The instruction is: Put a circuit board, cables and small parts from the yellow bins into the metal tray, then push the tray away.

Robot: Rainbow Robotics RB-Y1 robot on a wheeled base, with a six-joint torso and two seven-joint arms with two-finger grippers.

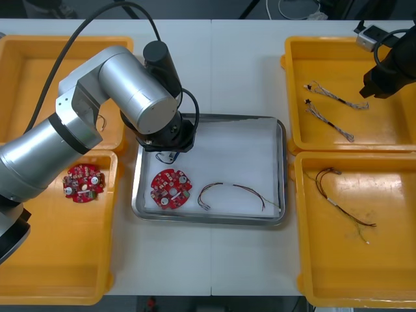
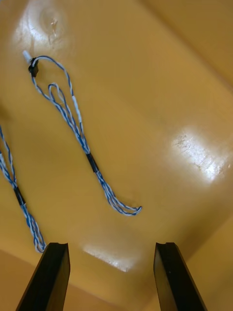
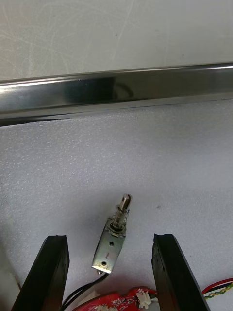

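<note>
My L gripper (image 3: 110, 237) hangs wide open over the metal tray (image 3: 116, 92), small metal part (image 3: 112, 239) loose betw its fingers (image 3: 53, 272). R gripper (image 2: 111, 245) open, empty, over a yellow bin (image 2: 170, 97). Blue-white cable (image 2: 77, 131) lies just ahead, long axis running away from it, so I reckon it's R gripper's pick.

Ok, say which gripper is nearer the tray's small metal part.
Left. The left gripper hangs over the tray, the small metal part between its open fingers; the right gripper is over a right bin.
</note>
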